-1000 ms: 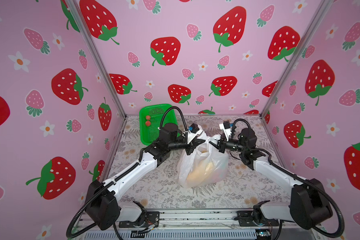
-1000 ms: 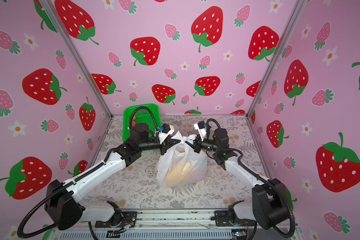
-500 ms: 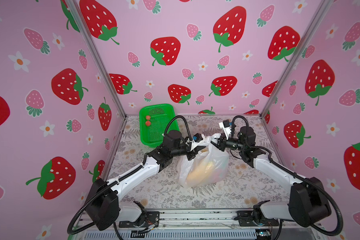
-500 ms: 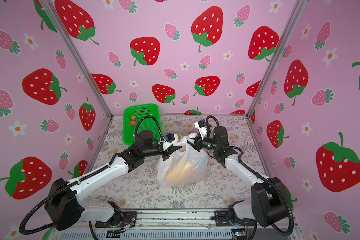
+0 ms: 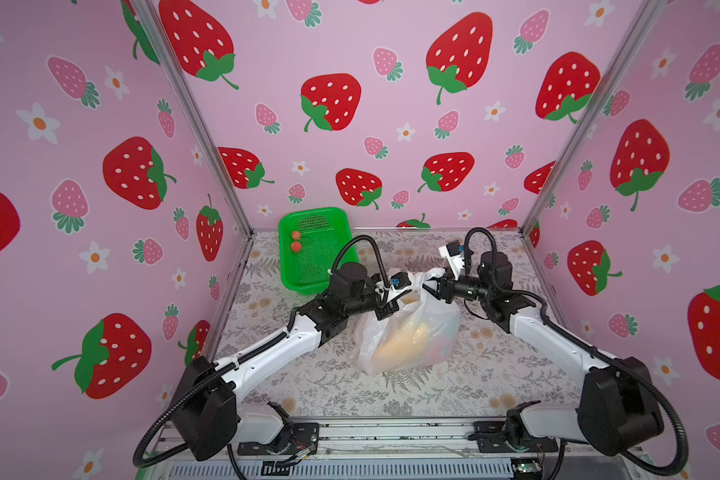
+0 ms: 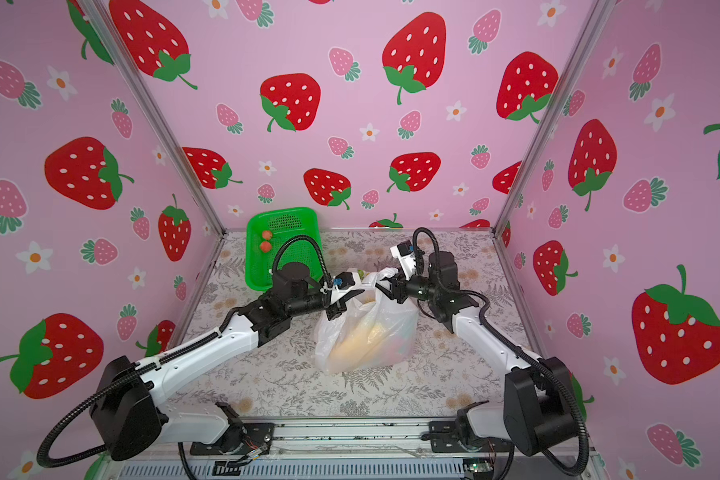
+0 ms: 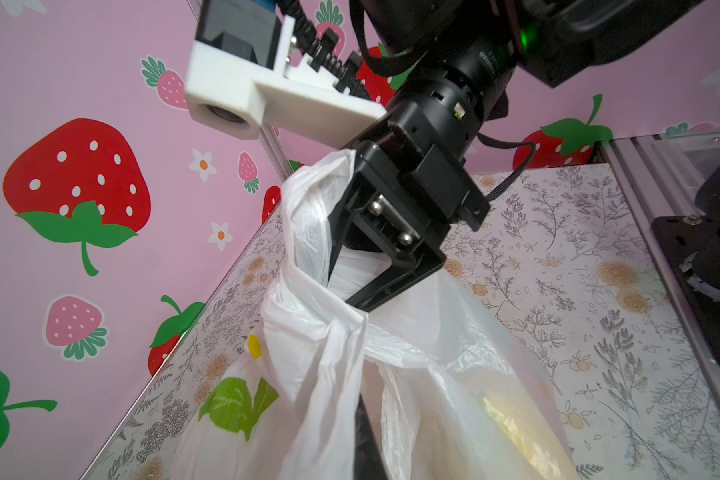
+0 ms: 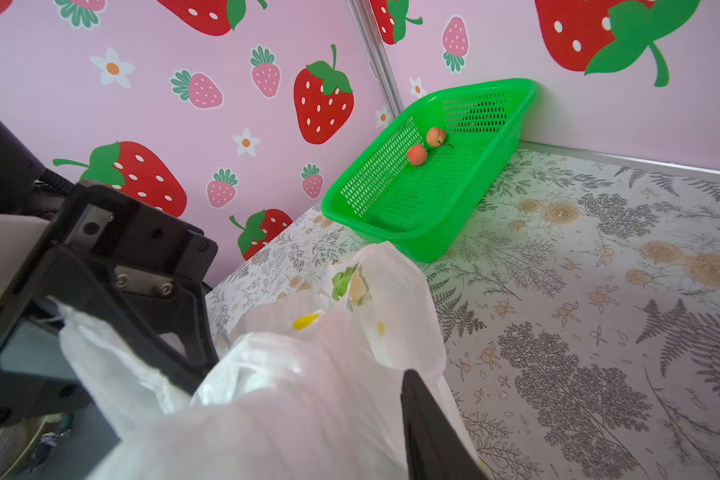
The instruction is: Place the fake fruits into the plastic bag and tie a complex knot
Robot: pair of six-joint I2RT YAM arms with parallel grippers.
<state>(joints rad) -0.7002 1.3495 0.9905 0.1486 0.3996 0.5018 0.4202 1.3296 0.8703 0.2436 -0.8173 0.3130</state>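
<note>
In both top views the plastic bag (image 5: 410, 328) (image 6: 368, 328) stands in the centre of the frame on the floral table (image 5: 329, 386), and a yellow fruit (image 5: 395, 347) shows through its thin wall. The left gripper (image 5: 391, 307) meets the bag's upper left edge. The right gripper (image 5: 431, 284) is at its top, where white plastic rises. Above and left of the bag, against the back wall, sits the green basket (image 5: 285, 257) with two small red fruits (image 5: 296, 247) in its upper left corner. In the left wrist view the right gripper (image 7: 344, 291) fills the upper centre. Its jaws stand partly apart, with a white band of the bag's handles (image 7: 308, 232) between them, and the handles cross in a twist just below. At the bottom centre a dark finger (image 7: 366, 436) of the left gripper is buried in bunched plastic, clamped tight on the bag. In the right wrist view the left gripper (image 8: 196, 370) is at the left with plastic draped at its tips, and the basket (image 8: 433, 245) lies at the upper right.
</note>
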